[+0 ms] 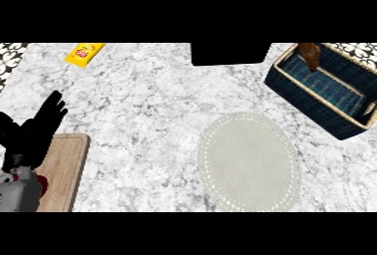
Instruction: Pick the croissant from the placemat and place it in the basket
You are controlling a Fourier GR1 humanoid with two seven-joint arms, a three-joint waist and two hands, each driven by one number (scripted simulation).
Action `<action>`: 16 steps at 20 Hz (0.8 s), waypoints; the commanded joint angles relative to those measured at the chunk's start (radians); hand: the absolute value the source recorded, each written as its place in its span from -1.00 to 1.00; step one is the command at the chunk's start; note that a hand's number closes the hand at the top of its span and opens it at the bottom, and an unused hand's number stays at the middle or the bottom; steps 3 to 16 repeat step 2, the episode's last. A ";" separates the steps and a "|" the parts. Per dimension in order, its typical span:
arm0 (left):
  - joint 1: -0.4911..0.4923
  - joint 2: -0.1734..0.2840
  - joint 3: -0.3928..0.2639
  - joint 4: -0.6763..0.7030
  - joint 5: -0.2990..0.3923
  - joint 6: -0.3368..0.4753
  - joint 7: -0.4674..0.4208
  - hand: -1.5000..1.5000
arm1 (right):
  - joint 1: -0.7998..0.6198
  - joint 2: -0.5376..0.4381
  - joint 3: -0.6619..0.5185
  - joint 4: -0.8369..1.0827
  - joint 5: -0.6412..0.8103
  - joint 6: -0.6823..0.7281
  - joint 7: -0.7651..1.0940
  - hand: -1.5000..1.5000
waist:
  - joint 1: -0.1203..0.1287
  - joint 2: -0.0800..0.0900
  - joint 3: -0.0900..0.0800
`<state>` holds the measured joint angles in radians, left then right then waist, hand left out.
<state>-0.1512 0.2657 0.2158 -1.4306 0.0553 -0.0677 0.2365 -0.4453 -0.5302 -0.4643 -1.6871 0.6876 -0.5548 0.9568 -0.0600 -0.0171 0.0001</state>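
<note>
**Croissant in the basket**

One croissant (309, 56) sits in the one blue basket (309, 102), beyond one bare placemat (249, 162). My left hand (33, 130) rests over one cutting board (65, 169), fingers straight, holding nothing.

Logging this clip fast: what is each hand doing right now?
Left hand: open, fingers up, resting at the view's left edge, holding nothing.
Right hand: not in view.

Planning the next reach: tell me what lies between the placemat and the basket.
In the head view, only bare marble counter separates the placemat from the basket. The croissant already sits in the basket.
</note>
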 commanded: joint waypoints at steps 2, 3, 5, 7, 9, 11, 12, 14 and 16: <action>0.014 0.001 0.004 0.013 0.001 -0.009 -0.017 0.00 | 0.296 0.007 -0.096 -0.327 -0.192 0.142 -0.007 -1.00 | -0.007 0.001 0.000; 0.014 0.001 0.004 0.013 0.001 -0.009 -0.017 0.00 | 0.296 0.007 -0.096 -0.327 -0.192 0.142 -0.007 -1.00 | -0.007 0.001 0.000; 0.014 0.001 0.004 0.013 0.001 -0.009 -0.017 0.00 | 0.296 0.007 -0.096 -0.327 -0.192 0.142 -0.007 -1.00 | -0.007 0.001 0.000; 0.014 0.001 0.004 0.013 0.001 -0.009 -0.017 0.00 | 0.296 0.007 -0.096 -0.327 -0.192 0.142 -0.007 -1.00 | -0.007 0.001 0.000; 0.014 0.001 0.004 0.013 0.001 -0.009 -0.017 0.00 | 0.296 0.007 -0.096 -0.327 -0.192 0.142 -0.007 -1.00 | -0.007 0.001 0.000; 0.014 0.001 0.004 0.013 0.001 -0.009 -0.017 0.00 | 0.296 0.007 -0.096 -0.327 -0.192 0.142 -0.007 -1.00 | -0.007 0.001 0.000; 0.014 0.001 0.004 0.013 0.001 -0.009 -0.017 0.00 | 0.296 0.007 -0.096 -0.327 -0.192 0.142 -0.007 -1.00 | -0.007 0.001 0.000; 0.014 0.001 0.004 0.013 0.001 -0.009 -0.017 0.00 | 0.296 0.007 -0.096 -0.327 -0.192 0.142 -0.007 -1.00 | -0.007 0.001 0.000; 0.014 0.001 0.004 0.013 0.001 -0.009 -0.017 0.00 | 0.296 0.007 -0.096 -0.327 -0.192 0.142 -0.007 -1.00 | -0.007 0.001 0.000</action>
